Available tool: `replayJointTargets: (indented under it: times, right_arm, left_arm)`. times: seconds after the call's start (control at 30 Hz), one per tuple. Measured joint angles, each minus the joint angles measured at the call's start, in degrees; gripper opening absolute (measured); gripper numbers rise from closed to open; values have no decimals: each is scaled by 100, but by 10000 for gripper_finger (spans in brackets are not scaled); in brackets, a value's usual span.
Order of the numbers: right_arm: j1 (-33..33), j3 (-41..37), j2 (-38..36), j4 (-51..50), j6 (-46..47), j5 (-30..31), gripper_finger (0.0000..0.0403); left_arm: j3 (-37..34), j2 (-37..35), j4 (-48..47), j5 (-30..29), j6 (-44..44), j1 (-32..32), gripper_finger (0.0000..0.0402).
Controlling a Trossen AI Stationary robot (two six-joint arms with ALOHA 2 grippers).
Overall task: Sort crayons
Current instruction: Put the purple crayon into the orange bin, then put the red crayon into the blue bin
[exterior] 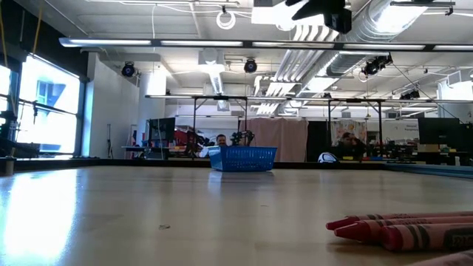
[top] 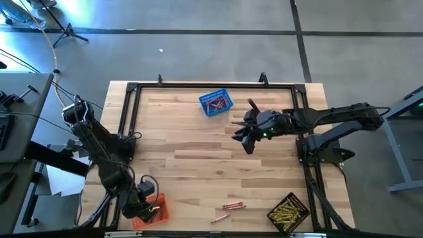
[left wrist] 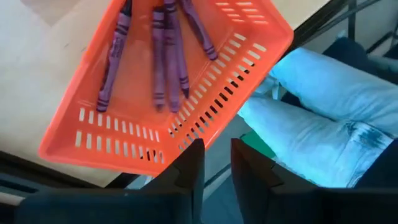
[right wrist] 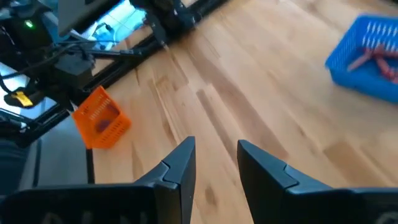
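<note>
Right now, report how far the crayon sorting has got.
Done: purple crayons lie in the orange basket, red ones in the blue basket, yellow ones in the black basket. In hand: nothing; the left gripper hovers over the orange basket, the right gripper is open above the table. Left: loose red crayons on the front edge.

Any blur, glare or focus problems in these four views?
Low view: the red crayons nearest the lens are soft, and window light glares off the table. Right wrist view: the blue basket is smeared. Left wrist view: purple crayons in the orange basket read clearly. High view: even, a bluish patch on the floor.
</note>
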Motion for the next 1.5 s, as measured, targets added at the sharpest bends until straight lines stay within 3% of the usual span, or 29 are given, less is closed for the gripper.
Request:
replayJointTargets:
  times: [0.17, 0.4, 0.6, 0.93, 1.23, 1.5]
  right_arm:
    - [193, 0, 17, -769, 144, -342, 102]
    - [577, -2, 620, -1866, 916, -1146, 102]
    - [982, -2, 1519, -1356, 1272, -2053, 102]
    - [1622, -2, 2784, -537, 1458, -2526, 102]
    - [2125, 52, 3255, 1114, 1700, -2436, 102]
    - [2474, 1299, 4040, 266, 3, -1597, 102]
  left_arm:
    - [0, -2, -4, 13, 383, 12, 85]
    - [0, -10, -19, 17, 1396, 263, 102]
    - [0, -243, -95, 13, 2860, 742, 103]
    - [1, -1041, -1213, -225, 5613, 1332, 104]
    - [2, -1862, -2314, -966, 6816, 1481, 104]
    - [2, -2444, -2531, -1435, 7162, 1487, 104]
